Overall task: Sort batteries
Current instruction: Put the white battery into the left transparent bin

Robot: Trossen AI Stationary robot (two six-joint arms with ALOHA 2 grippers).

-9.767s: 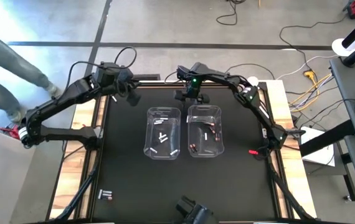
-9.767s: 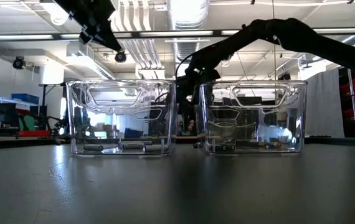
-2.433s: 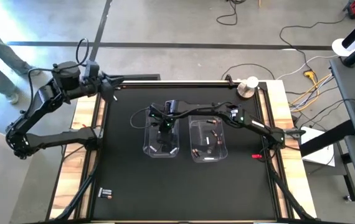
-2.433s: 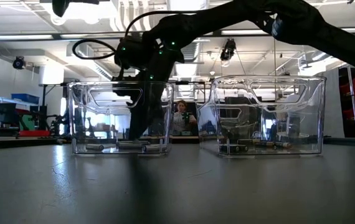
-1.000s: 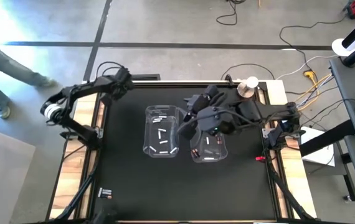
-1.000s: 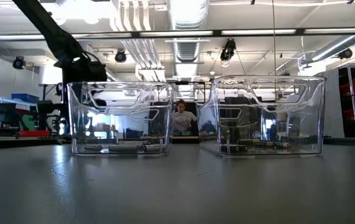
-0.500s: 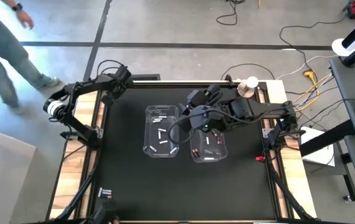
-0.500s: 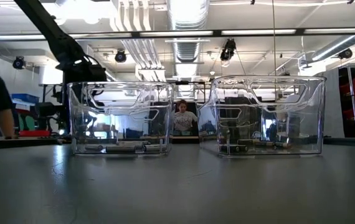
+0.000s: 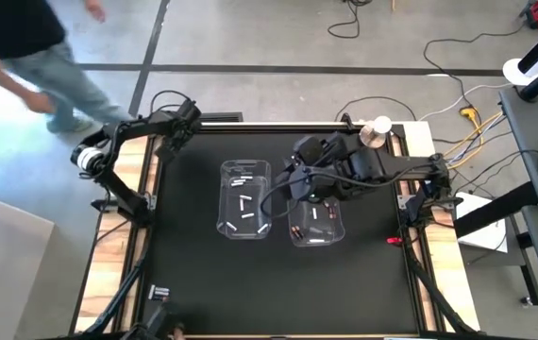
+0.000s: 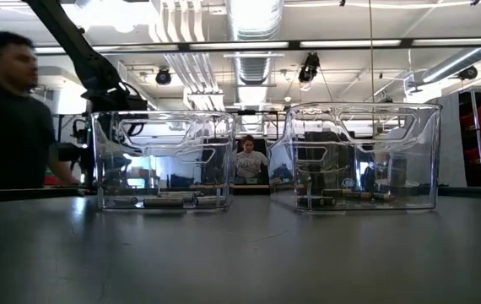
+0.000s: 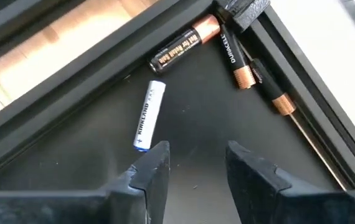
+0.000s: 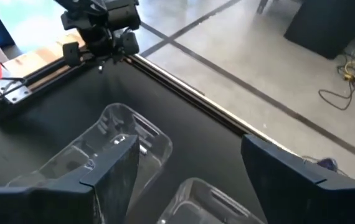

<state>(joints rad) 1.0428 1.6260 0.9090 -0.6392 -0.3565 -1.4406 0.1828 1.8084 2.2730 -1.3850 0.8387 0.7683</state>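
Note:
At the table's far left corner my left gripper [image 11: 195,163] points down at the mat, open, with nothing between its fingers [image 9: 176,129]. Just beyond its fingertips a white battery [image 11: 148,116] lies flat. Three dark batteries with copper ends [image 11: 184,45] lie against the frame rail. My right gripper [image 12: 190,180] hangs open high over the far end of the right bin [image 9: 314,215], holding nothing [image 9: 294,175]. The left bin [image 9: 245,199] holds white batteries, the right bin dark ones.
The two clear bins [image 10: 163,160] [image 10: 360,156] stand side by side at mid-table. A few more batteries [image 9: 159,294] lie near the table's near left corner. A person [image 10: 8,118] walks past beyond the far left corner. Black frame rails [image 11: 90,81] border the mat.
My right gripper has turned at the wrist and sunk a little over the right bin's far end. My left arm has stayed at the far left corner. A person has walked along the table's far left side.

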